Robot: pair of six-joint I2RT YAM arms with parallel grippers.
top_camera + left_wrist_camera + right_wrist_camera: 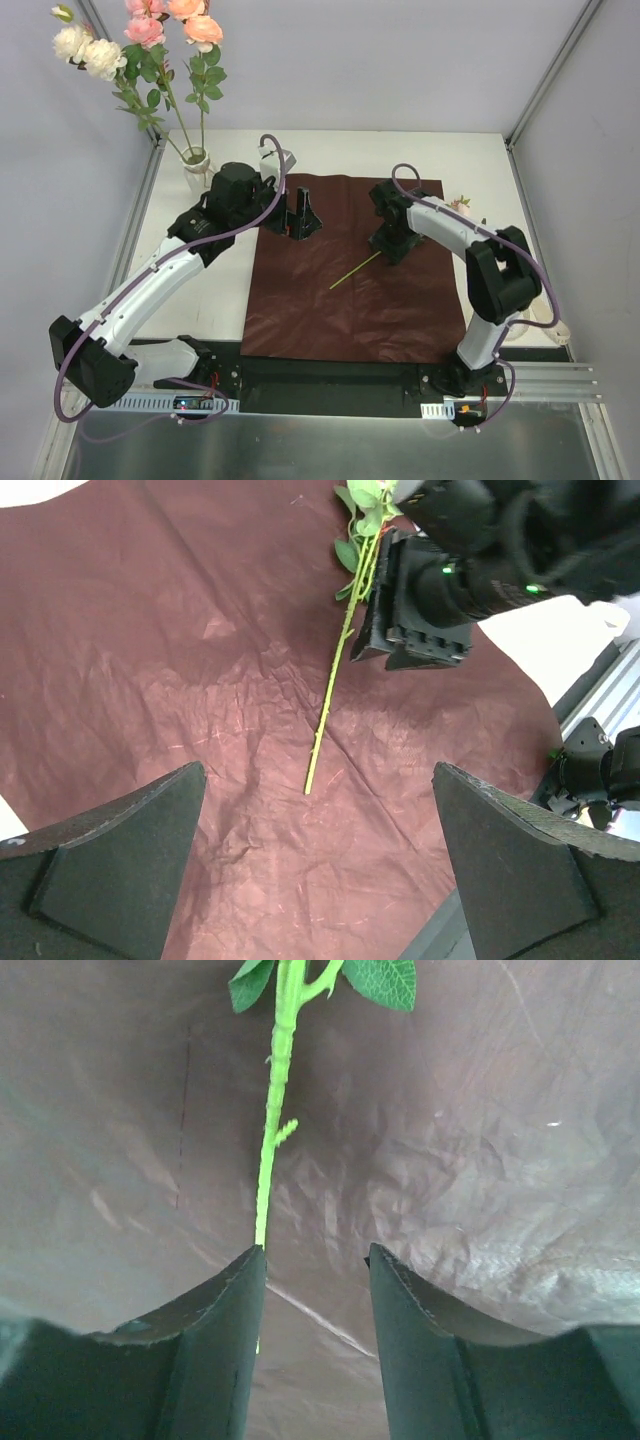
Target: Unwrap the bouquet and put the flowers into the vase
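The vase (197,166) stands near the far left corner of the counter (330,150). It holds a bunch of roses (145,32), pink and cream, whose blooms rise well above its rim on thin green stems.

A dark red paper sheet (330,310) lies spread flat and creased over the middle of the counter, reaching to the near edge. One loose rose (330,695) lies on it, right of the middle. Its bare stem end points toward the near left corner. Its leaves and pale bloom lie toward the right edge, and the bloom sits just off the paper, partly hidden behind the right arm.

The left pincer (297,228) hangs over the far left part of the paper, apart from the vase. Its jaws are spread wide with nothing between them, and the stem's bare end lies below them on the paper.

The right pincer (315,1260) is low over the loose rose, about halfway along the stem. Its jaws are partly apart, much wider than the stem. The stem runs along the inner edge of one finger (215,1330) and is not clamped.
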